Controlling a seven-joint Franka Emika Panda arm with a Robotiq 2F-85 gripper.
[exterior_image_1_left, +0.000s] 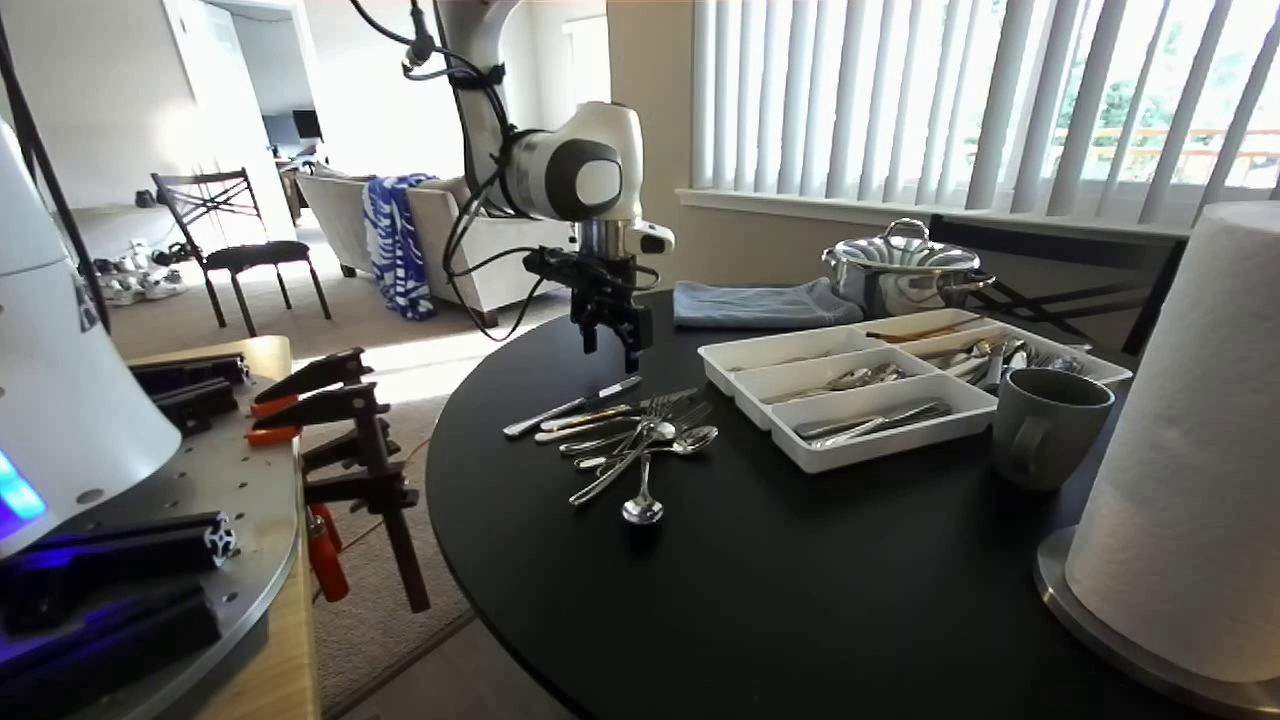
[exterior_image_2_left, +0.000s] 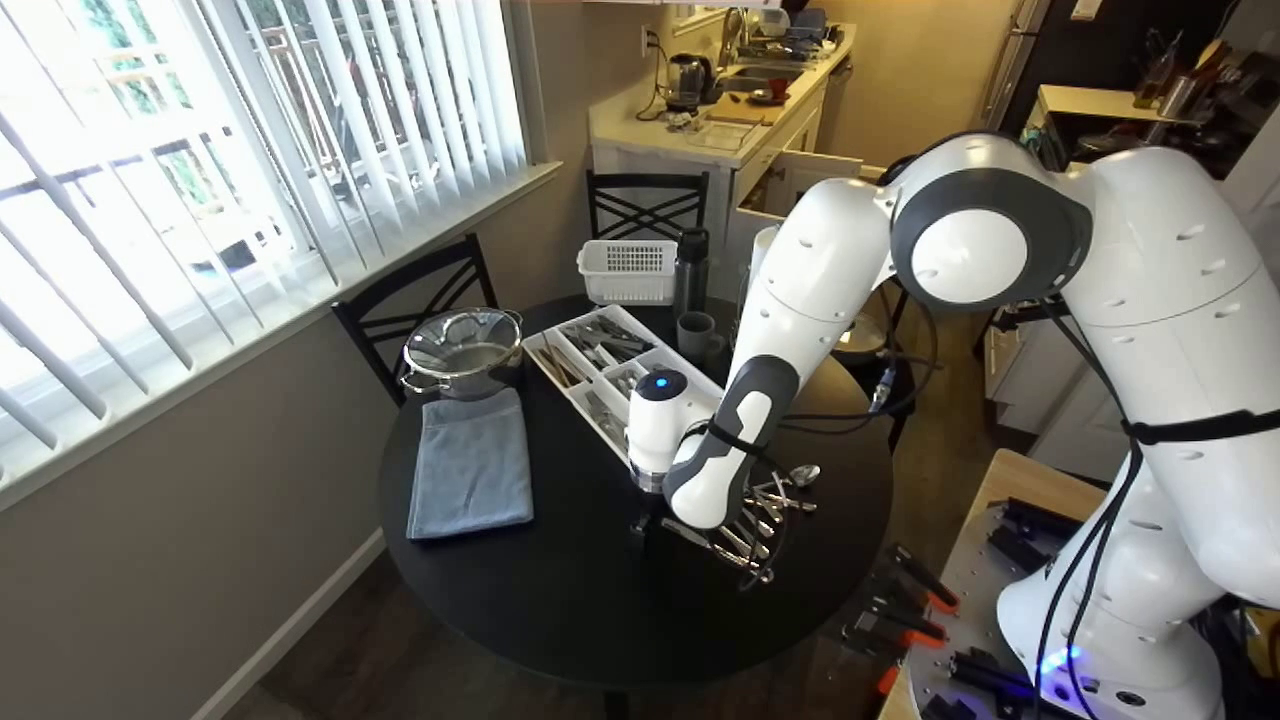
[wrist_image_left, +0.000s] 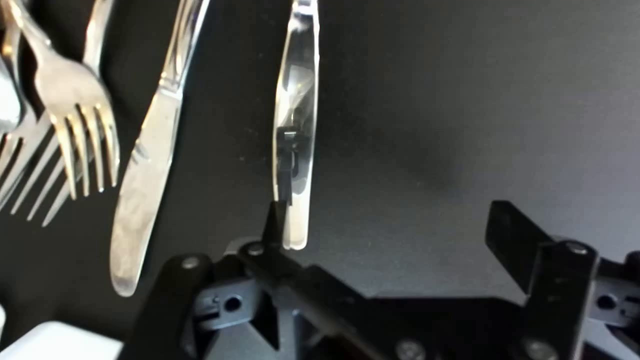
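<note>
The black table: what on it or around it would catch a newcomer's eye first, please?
Probably the arm comes first, stretched over the table in both exterior views. Next, cutlery lies loosely heaped near the open fingers, with the white tray beside it holding more. In an exterior view, the paper roll looms large at the right edge.

In an exterior view, loose cutlery is partly hidden by the robot arm; a divided tray and folded cloth are supported by the table.
</note>
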